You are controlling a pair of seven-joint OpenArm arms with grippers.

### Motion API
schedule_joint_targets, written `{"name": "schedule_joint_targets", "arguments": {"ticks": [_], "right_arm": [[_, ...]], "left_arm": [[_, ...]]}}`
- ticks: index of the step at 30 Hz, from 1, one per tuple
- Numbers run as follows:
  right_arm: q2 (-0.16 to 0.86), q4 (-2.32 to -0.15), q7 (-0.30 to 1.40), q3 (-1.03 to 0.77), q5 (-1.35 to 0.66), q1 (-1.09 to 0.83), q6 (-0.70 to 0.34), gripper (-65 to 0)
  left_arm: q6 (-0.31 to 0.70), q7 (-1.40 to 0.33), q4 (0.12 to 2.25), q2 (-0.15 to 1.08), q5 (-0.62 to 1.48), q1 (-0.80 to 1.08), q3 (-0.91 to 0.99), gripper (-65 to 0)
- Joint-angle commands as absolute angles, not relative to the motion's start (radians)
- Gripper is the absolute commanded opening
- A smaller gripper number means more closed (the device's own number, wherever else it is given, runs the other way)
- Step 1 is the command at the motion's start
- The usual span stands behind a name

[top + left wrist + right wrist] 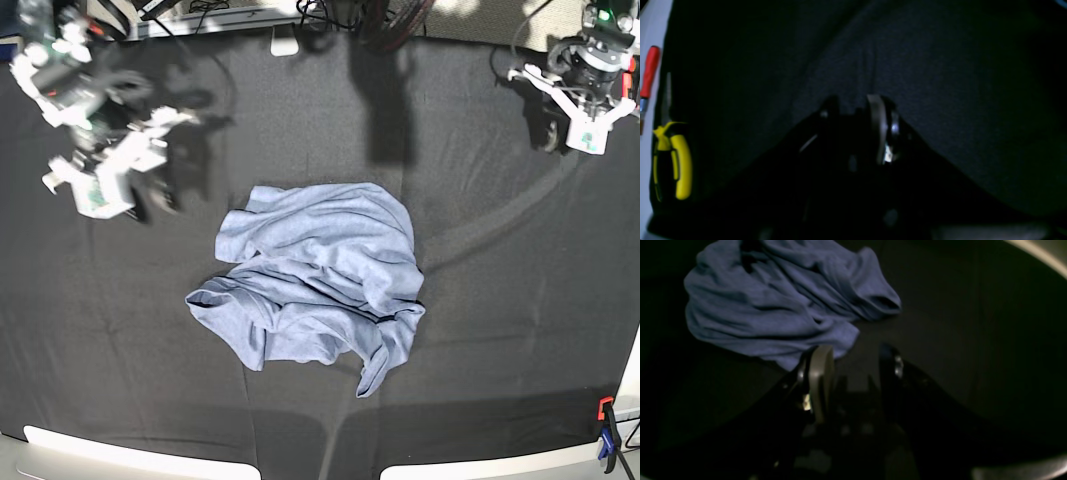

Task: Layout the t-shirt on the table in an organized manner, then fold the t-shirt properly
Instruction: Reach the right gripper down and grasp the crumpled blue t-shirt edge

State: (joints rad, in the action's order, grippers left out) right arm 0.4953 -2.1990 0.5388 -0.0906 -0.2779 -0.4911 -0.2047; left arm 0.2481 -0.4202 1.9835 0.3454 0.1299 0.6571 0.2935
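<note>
The t-shirt [315,280] lies crumpled in a loose heap on the middle of the black table [500,300], with nothing holding it. In the right wrist view the t-shirt [773,306] fills the upper left. My right gripper [855,351] hovers open just beside its near edge, with only bare table between the fingers. That arm [100,170] is at the table's far left. My left gripper [855,103] hangs over bare black cloth [940,66] with its jaws a little apart and empty. Its arm [585,95] is at the far right corner, well away from the shirt.
Yellow-handled pliers [673,160] and a red-handled tool [650,71] lie at the table's edge beside the left arm. An orange and blue clamp [606,430] grips the front right corner. Cables [350,20] run along the back edge.
</note>
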Motion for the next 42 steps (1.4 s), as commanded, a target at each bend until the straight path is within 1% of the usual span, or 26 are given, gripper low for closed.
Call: {"name": "schedule_joint_targets", "arguments": {"ticks": [1, 4, 6, 9, 12, 16, 29, 32, 35, 38, 40, 42], "right_arm": [[0.502, -2.214, 0.532, -0.079, -0.262, -0.460, -0.202, -42.7], [0.492, -2.191, 0.559, -0.043, -0.212, -0.390, -0.201, -42.7], [0.492, -2.152, 0.558, -0.038, -0.213, -0.348, -0.200, -42.7], [0.492, -2.059, 0.546, -0.039, -0.239, -0.278, -0.199, -42.7], [0.489, -1.972, 0.547, -0.037, -0.321, -0.196, -0.202, -42.7], [0.475, -1.906, 0.551, -0.002, -0.325, -0.080, -0.203, -42.7], [0.473, -1.583, 0.564, 0.346, -0.175, 0.344, -0.205, -42.7], [0.467, -1.504, 0.575, 0.434, -0.164, 0.429, -0.281, -42.7], [0.443, -1.397, 0.611, 0.495, -0.163, 0.506, -0.313, -42.7], [0.406, -1.290, 0.619, 0.520, -0.168, 0.570, -0.404, -42.7], [0.380, -1.235, 0.619, 0.520, -0.209, 0.604, -0.462, -42.7], [0.359, -1.198, 0.636, 0.520, -0.277, 0.634, -0.500, -42.7]], "left_arm": [[0.248, -0.398, 2.001, 0.355, 0.131, 0.662, 0.298, -52.1], [0.248, -0.397, 2.001, 0.355, 0.131, 0.662, 0.298, -52.1], [0.247, -0.401, 2.001, 0.355, 0.131, 0.662, 0.298, -52.1], [0.247, -0.411, 2.006, 0.355, 0.131, 0.662, 0.298, -52.1], [0.248, -0.427, 2.024, 0.355, 0.131, 0.662, 0.298, -52.1], [0.247, -0.426, 2.045, 0.355, 0.131, 0.662, 0.298, -52.1], [0.247, -0.426, 2.048, 0.349, 0.131, 0.662, 0.298, -52.1], [0.246, -0.426, 2.048, 0.341, 0.131, 0.662, 0.298, -52.1], [0.247, -0.426, 2.048, 0.331, 0.131, 0.662, 0.298, -52.1], [0.247, -0.427, 2.048, 0.330, 0.131, 0.662, 0.298, -52.1], [0.247, -0.426, 2.048, 0.330, 0.131, 0.662, 0.298, -52.1], [0.247, -0.427, 2.048, 0.330, 0.131, 0.662, 0.298, -52.1]]}}
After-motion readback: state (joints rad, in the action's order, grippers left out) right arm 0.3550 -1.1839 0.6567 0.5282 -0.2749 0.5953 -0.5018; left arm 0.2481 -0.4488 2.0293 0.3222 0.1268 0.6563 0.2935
